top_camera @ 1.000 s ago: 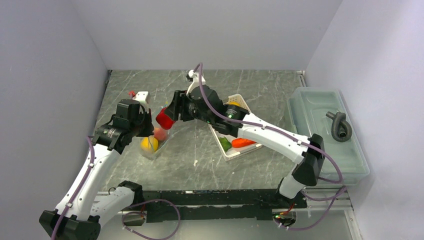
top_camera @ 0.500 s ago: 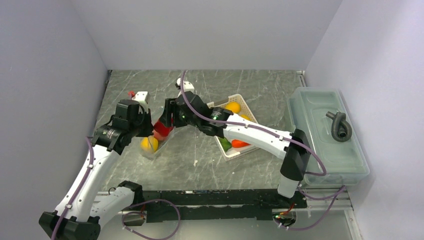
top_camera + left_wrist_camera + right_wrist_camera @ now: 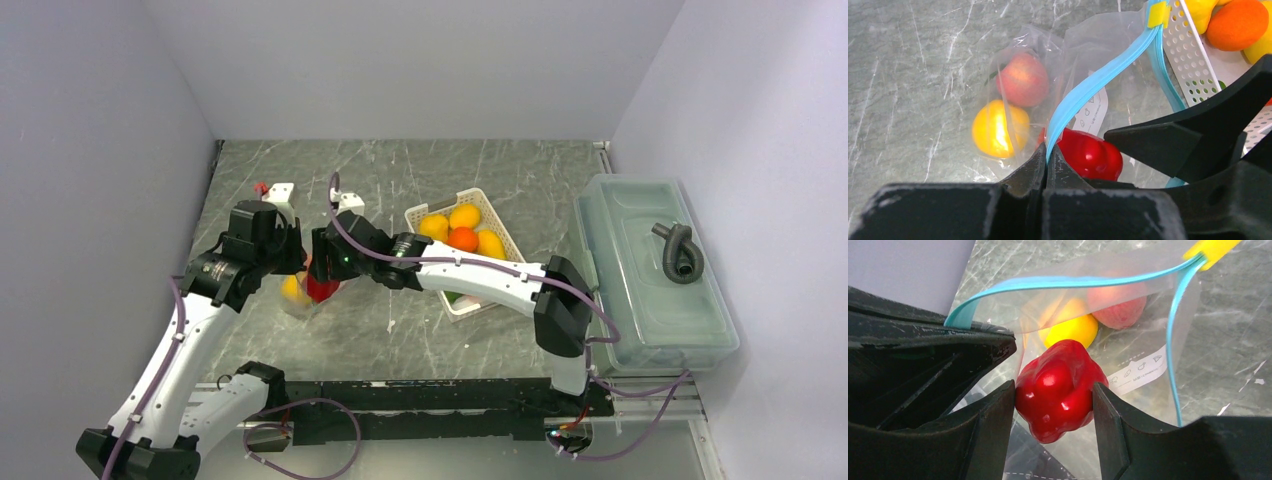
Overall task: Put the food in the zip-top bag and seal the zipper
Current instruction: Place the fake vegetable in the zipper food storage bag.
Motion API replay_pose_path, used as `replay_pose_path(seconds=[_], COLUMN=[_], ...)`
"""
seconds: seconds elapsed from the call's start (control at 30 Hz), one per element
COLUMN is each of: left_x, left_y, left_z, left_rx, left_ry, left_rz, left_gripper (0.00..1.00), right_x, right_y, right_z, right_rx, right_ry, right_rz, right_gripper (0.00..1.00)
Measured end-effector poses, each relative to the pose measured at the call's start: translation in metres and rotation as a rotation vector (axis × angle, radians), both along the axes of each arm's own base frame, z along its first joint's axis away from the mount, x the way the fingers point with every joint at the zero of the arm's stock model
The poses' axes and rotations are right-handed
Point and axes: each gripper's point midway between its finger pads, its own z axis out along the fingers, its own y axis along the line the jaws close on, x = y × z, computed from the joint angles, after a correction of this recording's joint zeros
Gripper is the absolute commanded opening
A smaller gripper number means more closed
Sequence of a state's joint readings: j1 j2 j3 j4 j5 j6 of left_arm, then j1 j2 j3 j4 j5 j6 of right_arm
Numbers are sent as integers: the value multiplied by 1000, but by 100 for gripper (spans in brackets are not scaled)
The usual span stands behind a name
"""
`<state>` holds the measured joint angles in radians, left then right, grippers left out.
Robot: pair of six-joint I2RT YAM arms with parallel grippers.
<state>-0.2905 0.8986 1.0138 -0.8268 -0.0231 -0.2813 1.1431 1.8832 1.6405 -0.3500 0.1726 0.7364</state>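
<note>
my left jaws pinch the zipper (image 3: 1098,80), my right jaws clamp the red pepper (image 3: 1058,385), which could snag and yank it loose.

Tight squeeze here: the mouth of the zip-top bag (image 3: 1148,340) gapes between its two runs of zipper (image 3: 1058,282), but the red pepper (image 3: 1058,387), clamped in the right gripper (image 3: 1053,390), plugs most of it. Deeper in, a lemon (image 3: 1073,330) and a reddish round fruit (image 3: 1118,305) fill the bottom. The left gripper (image 3: 1046,155), pinched on the strip, blocks the bag's 11 o'clock side. From above, bare table (image 3: 420,335) opens at 5 o'clock of the bag. The white basket (image 3: 413,214) stands at 2 o'clock, and the lidded bin (image 3: 640,300) sits beyond at 3.
</note>
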Motion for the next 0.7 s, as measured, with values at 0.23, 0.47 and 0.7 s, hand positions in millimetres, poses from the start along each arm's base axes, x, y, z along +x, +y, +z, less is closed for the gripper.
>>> replay_pose_path(seconds=[0.23, 0.47, 0.7], left_x=[0, 0, 0], left_y=[0, 0, 0], left_z=[0, 0, 0], left_rx=[0, 0, 0], left_ry=[-1, 0, 0], left_rz=[0, 0, 0], left_gripper=[0, 0, 0], right_x=[-6, -8, -12], right_y=[4, -3, -24], right_z=[-1, 13, 41], right_rx=[0, 23, 60], right_ry=[1, -13, -53], right_rz=[10, 11, -5], right_gripper=[74, 78, 78])
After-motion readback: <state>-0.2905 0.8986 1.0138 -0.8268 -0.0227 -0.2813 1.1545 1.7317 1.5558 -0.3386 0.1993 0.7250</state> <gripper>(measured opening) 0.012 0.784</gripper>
